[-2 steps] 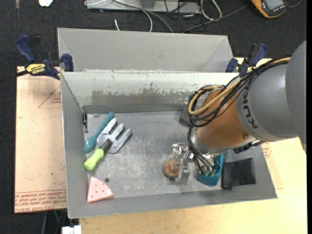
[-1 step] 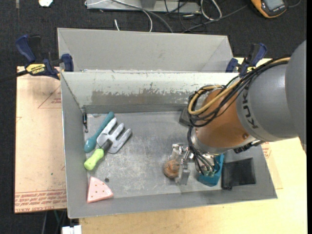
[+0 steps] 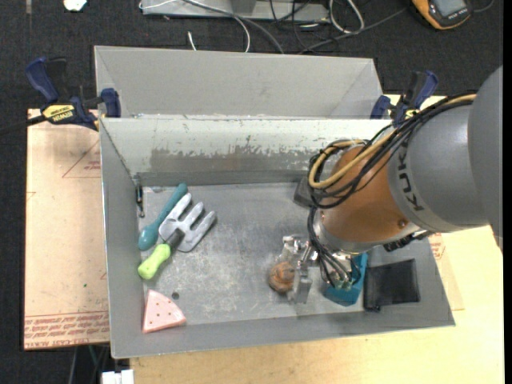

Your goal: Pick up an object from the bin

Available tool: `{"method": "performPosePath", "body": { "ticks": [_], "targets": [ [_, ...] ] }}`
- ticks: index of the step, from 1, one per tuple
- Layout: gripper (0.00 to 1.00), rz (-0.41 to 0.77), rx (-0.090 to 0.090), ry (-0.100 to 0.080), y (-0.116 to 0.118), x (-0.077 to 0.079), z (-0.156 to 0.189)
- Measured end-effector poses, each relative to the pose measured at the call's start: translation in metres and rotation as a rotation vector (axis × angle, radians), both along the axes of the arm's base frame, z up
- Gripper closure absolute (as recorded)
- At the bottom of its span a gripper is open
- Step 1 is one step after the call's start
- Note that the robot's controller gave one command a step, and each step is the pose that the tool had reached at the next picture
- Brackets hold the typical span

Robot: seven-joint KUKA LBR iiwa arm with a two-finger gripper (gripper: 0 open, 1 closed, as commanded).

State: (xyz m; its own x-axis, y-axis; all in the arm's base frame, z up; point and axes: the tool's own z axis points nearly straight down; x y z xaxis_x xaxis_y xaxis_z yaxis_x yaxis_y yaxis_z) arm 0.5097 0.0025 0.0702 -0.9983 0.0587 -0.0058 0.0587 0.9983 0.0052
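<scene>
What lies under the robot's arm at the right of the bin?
A teal thing pokes out from below the arm, next to a flat black block. The arm covers the teal thing's upper part, so its kind and full shape cannot be told.

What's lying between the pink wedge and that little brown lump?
Nothing: the camera view shows bare bin floor between the pink wedge and the brown lump.
</scene>
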Motion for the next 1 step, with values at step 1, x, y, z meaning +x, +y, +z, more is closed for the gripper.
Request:
{"method": "performPosePath", "body": {
  "ticks": [1],
  "targets": [
    [1.00, 0.012, 0.001, -0.002, 0.0009, 0.0033, 0.1148]
  ]
}}
